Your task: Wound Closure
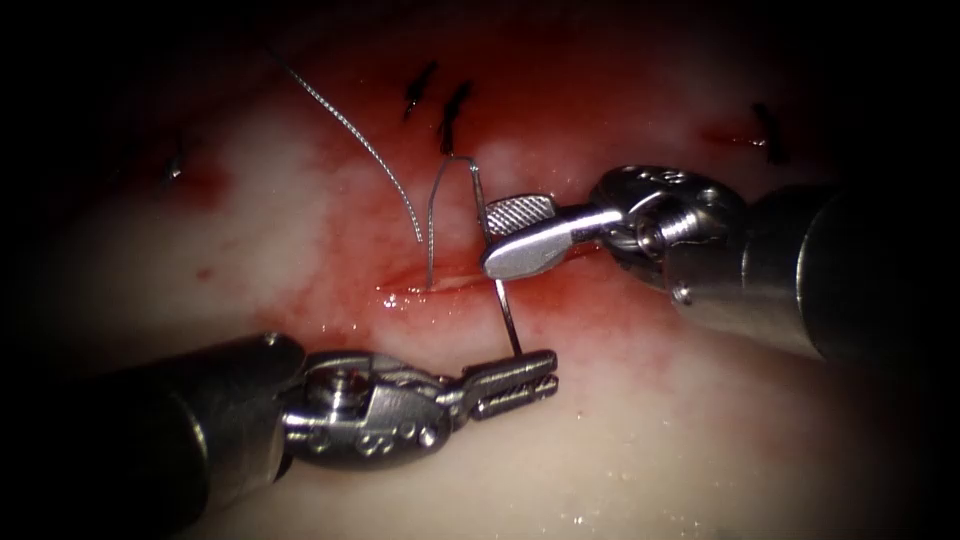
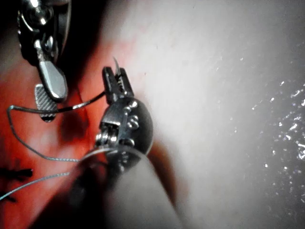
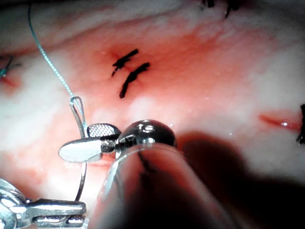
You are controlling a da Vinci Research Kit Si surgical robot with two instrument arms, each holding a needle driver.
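Observation:
My left tool (image 1: 554, 373) comes in from the lower left, its jaws shut on the curved needle (image 1: 508, 318) close to the tip, which pokes out just past the jaws (image 2: 114, 62). The needle rises clear of the tissue and passes between the open jaws of my right tool (image 1: 488, 240), which straddle its middle without gripping it. From the needle's top end the thread (image 1: 432, 230) bends down into the cut (image 1: 440, 284). A second strand (image 1: 350, 125) runs off to the upper left. The right wrist view shows the needle (image 3: 82, 181) between the spread jaws (image 3: 75, 141).
Dark finished stitches (image 1: 452, 110) sit on the tissue beyond the cut, and another (image 1: 768, 130) lies at the far right. Red fluid (image 1: 560, 300) stains the tissue around the cut. Pale tissue (image 1: 650, 450) lies in front of it.

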